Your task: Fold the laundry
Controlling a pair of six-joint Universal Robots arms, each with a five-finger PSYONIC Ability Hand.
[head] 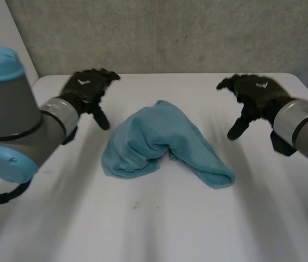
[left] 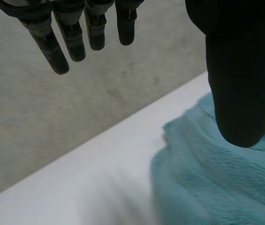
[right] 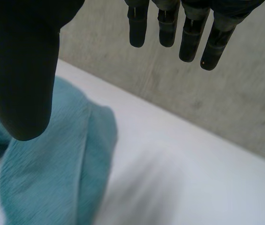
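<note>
A crumpled blue towel (head: 162,143) is seen bunched in a loose heap at the middle of the white table (head: 143,229). The left hand (head: 85,87) and the right hand (head: 257,93) are held above the table on either side of it, well apart. Fingers are kept straight and spread on both, thumbs out, with nothing gripped.

A white table (head: 159,229) spans the head view, its far edge running close along a grey wall (head: 197,33) with a mottled, rough-looking face (something like concrete, though the material cannot be told). The table's far corners are rounded. A small dark speck (head: 136,206) sits on the tabletop toward the near side. Left of the grey wall stands a paler, plain surface (head: 1,33).
</note>
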